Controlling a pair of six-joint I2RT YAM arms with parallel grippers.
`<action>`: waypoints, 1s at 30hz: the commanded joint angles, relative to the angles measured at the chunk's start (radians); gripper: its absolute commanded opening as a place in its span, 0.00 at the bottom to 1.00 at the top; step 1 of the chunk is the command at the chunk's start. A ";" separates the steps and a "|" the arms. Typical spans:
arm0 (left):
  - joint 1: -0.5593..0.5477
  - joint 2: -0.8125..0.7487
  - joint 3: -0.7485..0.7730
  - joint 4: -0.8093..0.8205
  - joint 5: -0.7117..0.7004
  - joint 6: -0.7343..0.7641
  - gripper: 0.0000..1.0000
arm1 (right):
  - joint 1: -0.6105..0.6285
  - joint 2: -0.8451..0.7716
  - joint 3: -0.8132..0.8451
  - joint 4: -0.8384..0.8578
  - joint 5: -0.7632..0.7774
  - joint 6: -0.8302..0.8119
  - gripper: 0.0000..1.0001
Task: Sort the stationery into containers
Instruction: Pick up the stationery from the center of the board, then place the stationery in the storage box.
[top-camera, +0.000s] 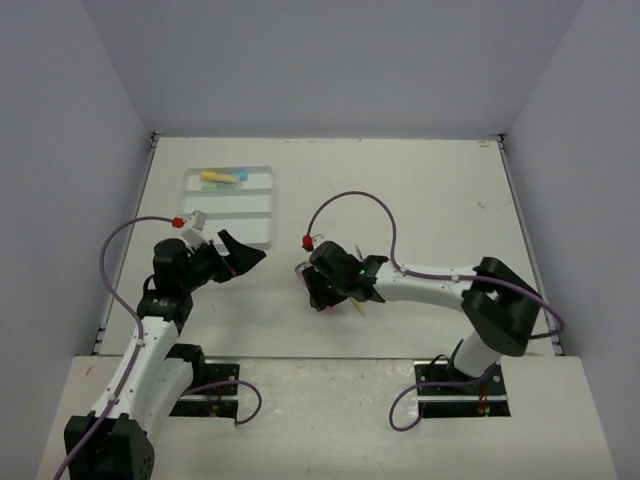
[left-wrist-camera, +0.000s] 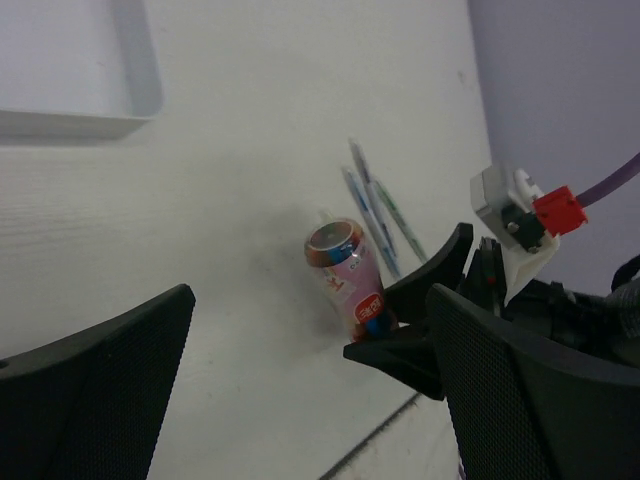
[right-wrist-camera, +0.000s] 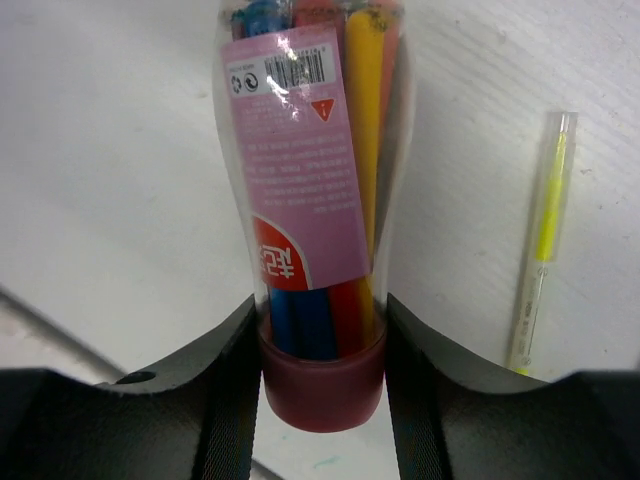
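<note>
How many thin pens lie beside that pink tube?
3: a grey pen farthest back, a blue pen nearest the tube, a green pen beside it. Others may be hidden.

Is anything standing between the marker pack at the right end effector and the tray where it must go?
No object lies on the table between the marker pack and the tray. Only the open left end effector hangs by the tray's near right corner, close to the straight path.
</note>
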 joint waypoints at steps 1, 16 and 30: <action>-0.040 -0.024 -0.076 0.400 0.352 -0.159 1.00 | 0.006 -0.301 -0.149 0.442 -0.200 -0.015 0.00; -0.240 0.026 -0.073 0.691 0.342 -0.259 0.71 | 0.008 -0.372 -0.191 0.639 -0.493 0.001 0.00; -0.329 0.134 0.217 0.110 -0.290 -0.134 0.00 | -0.063 -0.438 -0.193 0.366 -0.113 0.025 0.99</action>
